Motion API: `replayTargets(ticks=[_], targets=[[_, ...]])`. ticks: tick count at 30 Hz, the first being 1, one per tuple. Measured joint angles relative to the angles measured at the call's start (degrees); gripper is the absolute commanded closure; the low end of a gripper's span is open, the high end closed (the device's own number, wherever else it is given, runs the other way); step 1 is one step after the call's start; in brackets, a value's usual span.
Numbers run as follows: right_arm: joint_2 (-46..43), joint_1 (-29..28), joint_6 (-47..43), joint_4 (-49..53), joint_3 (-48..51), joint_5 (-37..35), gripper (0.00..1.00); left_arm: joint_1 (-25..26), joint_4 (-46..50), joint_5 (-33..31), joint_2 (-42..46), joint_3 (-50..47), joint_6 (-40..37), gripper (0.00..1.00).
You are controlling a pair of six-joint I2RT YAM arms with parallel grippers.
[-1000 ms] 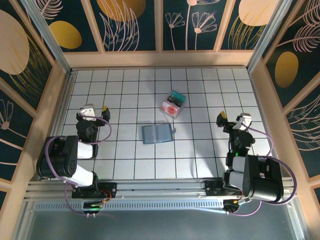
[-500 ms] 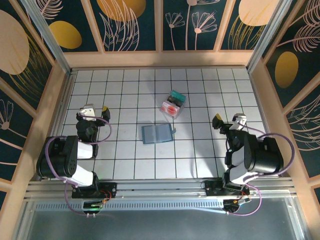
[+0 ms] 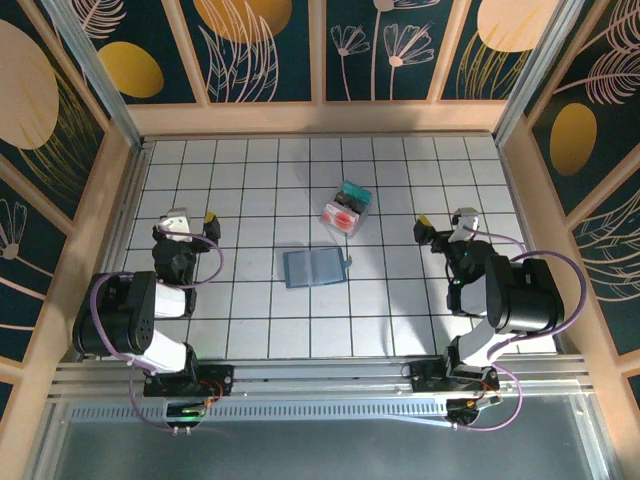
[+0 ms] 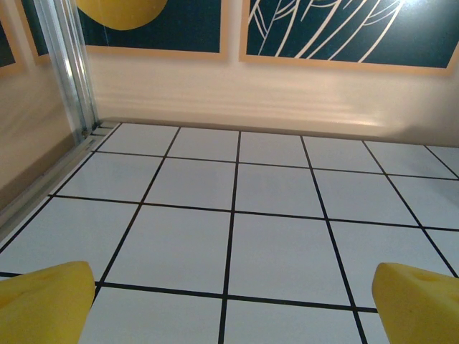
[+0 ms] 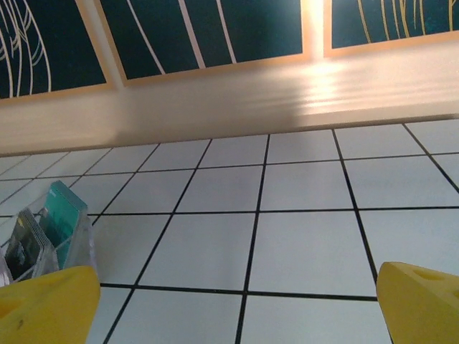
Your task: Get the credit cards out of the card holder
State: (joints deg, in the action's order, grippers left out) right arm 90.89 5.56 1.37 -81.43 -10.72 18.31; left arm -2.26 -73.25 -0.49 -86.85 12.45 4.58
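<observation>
Right claw (image 3: 444, 221) gapes, pointing forward.

No text, number or brand can be read. The cards (image 3: 346, 212), just above centre in the top view, show a red blotch too small to make out, and at lower left of the right wrist view their faces are blurred. The card holder (image 3: 314, 267) at centre is plain. The wall panels (image 3: 260, 50) carry only drawn leaves, flowers and discs.
</observation>
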Motion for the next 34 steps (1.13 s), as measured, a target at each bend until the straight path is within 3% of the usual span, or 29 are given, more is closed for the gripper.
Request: replayTargets(ticks=[34], targets=[[0.0, 0.0, -1.07, 2.38, 0.0, -0.26, 0.01, 0.0, 0.0, 0.0, 0.0, 0.0, 0.0, 0.01]])
